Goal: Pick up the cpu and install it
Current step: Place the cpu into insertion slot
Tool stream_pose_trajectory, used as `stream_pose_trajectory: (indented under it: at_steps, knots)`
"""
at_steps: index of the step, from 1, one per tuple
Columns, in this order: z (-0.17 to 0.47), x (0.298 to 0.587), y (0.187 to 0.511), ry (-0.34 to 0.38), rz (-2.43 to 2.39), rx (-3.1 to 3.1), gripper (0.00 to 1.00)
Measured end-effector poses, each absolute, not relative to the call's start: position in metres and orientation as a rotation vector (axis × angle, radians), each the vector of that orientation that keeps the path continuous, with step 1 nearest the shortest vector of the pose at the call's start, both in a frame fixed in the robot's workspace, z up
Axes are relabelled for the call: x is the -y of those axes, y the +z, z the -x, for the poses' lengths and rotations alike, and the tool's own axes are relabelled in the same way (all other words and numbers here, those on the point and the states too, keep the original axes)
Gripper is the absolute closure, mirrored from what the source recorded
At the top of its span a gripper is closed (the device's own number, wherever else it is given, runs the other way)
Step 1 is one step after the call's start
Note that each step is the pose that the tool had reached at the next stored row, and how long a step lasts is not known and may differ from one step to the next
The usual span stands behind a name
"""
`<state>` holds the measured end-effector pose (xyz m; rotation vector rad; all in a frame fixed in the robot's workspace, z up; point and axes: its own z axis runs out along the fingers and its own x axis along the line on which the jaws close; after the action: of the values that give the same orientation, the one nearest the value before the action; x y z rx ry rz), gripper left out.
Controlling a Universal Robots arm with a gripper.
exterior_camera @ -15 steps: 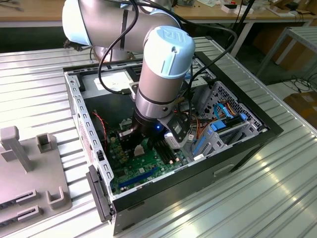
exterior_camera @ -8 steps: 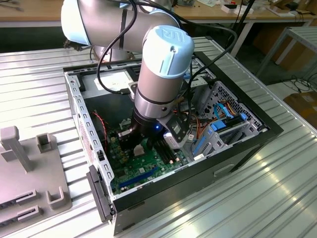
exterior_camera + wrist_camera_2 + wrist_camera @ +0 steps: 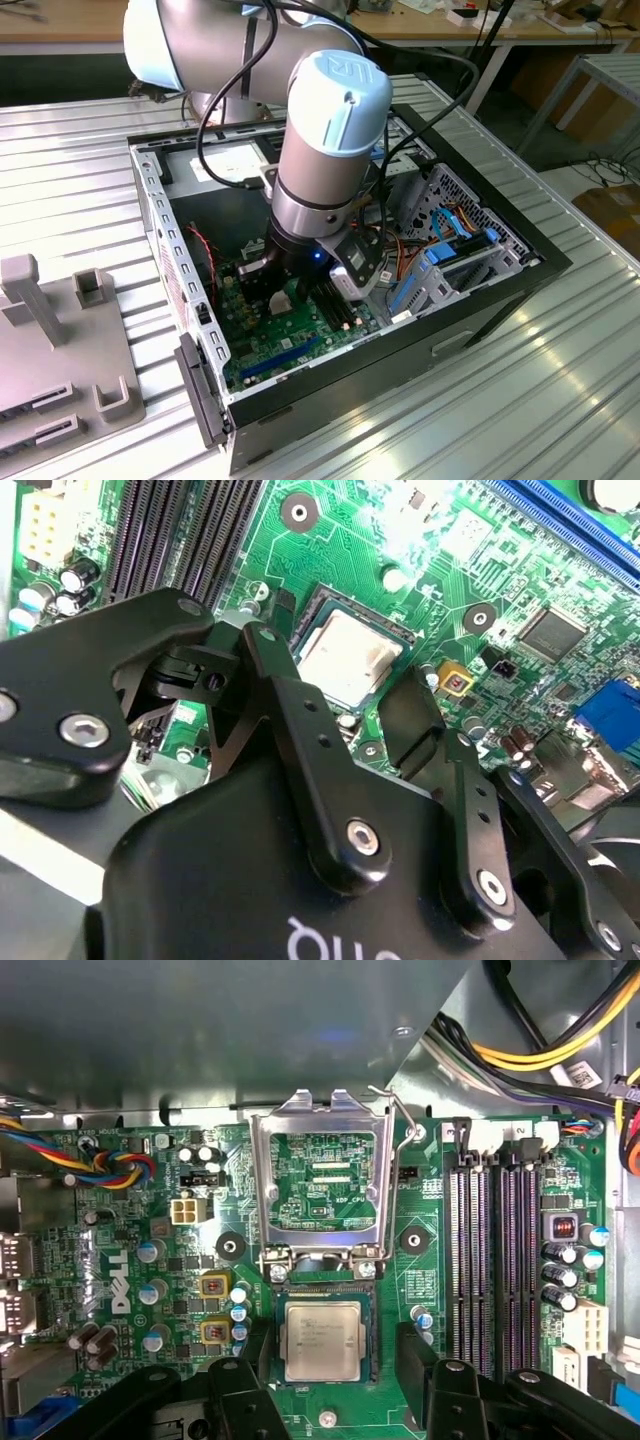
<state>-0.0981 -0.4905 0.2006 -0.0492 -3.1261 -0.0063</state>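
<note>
CPU point(image 3: 322, 1340): lies flat in socket point(image 3: 322, 1287), silvery face up, on green mobo point(image 3: 430, 1260).
Gripper point(image 3: 335, 1360): low over CPU, fingers point(image 3: 412, 1345) apart, one each side of socket; gaps to chip, nothing clamped.
Load plate point(image 3: 322, 1175): swung open, hinged at socket edge away from gripper; lever point(image 3: 400, 1140) raised beside it.
RAM slots point(image 3: 490, 1250): just beside socket.
Arm point(image 3: 320, 150): reaches down into open PC case point(image 3: 450, 330) on ribbed metal table point(image 3: 520, 400).

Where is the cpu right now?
In both wrist views the cpu lies flat in its socket on the motherboard, beside the raised load plate, between the fingers of the open tool.
</note>
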Motion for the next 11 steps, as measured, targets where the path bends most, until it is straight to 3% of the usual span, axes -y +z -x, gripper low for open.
stream_pose_trajectory:
  at_steps: [11]
  knots:
    - [0.0978, 0.4904, 0.2031, -0.006, 0.049, 3.125, 0.38]
